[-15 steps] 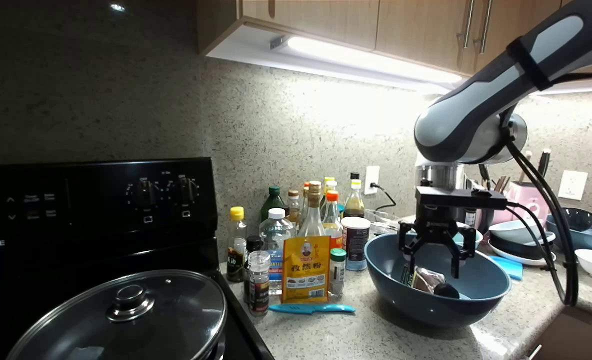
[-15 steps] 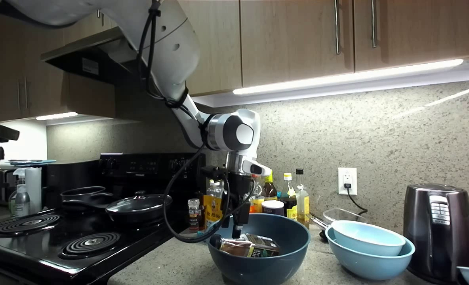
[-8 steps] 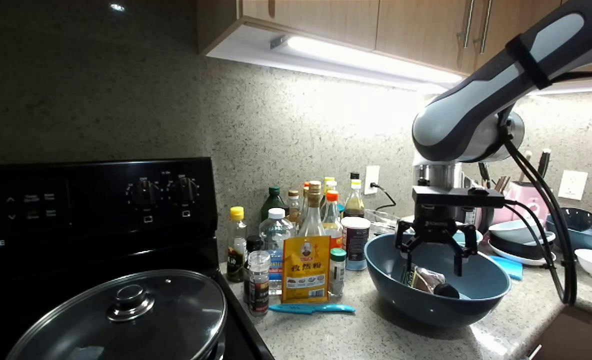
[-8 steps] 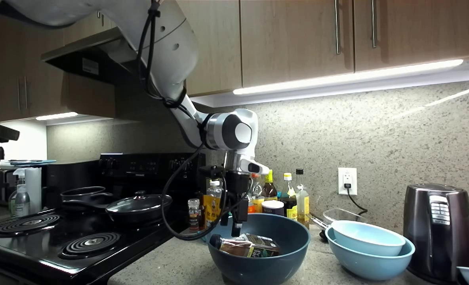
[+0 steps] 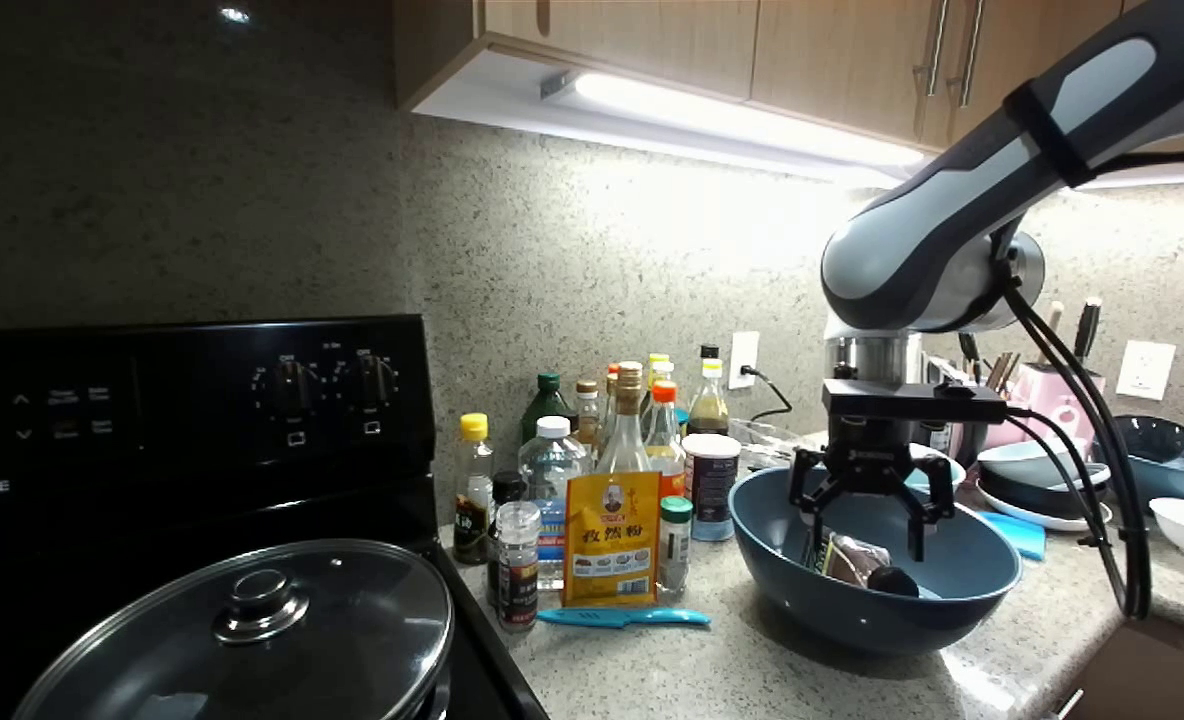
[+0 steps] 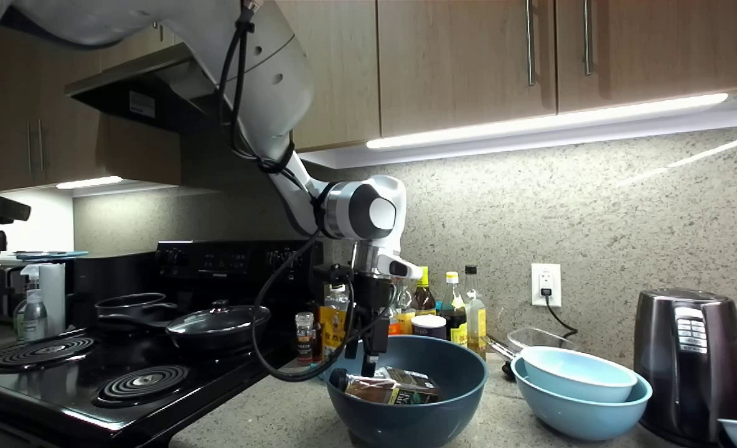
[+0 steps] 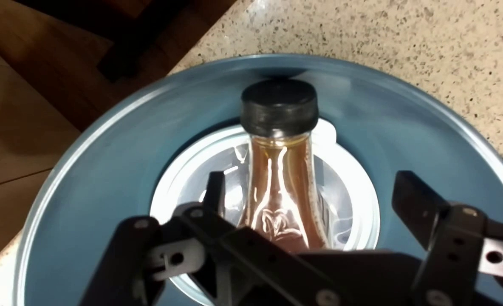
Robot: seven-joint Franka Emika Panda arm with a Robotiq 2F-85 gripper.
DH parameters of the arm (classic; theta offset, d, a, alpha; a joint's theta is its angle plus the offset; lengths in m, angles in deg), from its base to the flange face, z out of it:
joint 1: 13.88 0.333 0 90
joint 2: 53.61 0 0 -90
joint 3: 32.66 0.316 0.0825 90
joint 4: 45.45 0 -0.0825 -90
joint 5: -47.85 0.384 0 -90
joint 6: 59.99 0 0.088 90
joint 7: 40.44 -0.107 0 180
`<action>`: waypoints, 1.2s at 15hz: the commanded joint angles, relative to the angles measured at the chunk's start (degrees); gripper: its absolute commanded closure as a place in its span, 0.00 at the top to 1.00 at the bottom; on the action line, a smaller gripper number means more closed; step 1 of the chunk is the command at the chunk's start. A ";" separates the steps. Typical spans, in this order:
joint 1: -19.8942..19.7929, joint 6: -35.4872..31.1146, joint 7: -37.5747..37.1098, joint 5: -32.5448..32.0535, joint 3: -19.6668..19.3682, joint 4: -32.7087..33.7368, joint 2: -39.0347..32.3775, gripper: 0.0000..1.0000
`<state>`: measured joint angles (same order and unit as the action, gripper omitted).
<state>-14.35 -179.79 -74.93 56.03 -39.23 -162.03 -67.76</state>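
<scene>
Pincer [image 7: 313, 190], spread wide and empty, hangs over the blue bowl [image 7: 117, 170]; inside it, below the finger gap, lies the bottle [image 7: 281, 178], long axis crossing the finger line, cap [image 7: 279, 108] toward the bowl's wall.

Arm [image 5: 887, 260] shifted slightly left in both exterior views vs 1.0 s ago, gripper [image 5: 866, 545] carried along; most of the gripper's sideways move was over by 0.5 s ago. Since then gripper plus wrist camera [image 5: 917, 403] dropped a bit, visible in both exterior views, so fingertips [image 5: 916, 540] sit lower over the bowl [image 6: 406, 426] and look closer to the bottle [image 6: 368, 390] lying in it. Fingertips also spread somewhat wider than 1.0 s ago, mostly before the 0.5 s picture. Cable loop [image 5: 1135, 565] swung slightly left with the arm, its bottom hanging a touch lower in an exterior view.
</scene>
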 commanded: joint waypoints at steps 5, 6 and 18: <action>-1.11 2.69 1.06 4.36 0.67 -0.06 -1.81 1.00; -1.19 3.02 1.12 4.83 0.66 0.04 -2.04 1.00; -1.49 1.74 2.23 6.13 0.53 -0.18 -2.44 0.15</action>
<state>-15.17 -177.73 -74.38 60.89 -39.17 -162.00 -70.40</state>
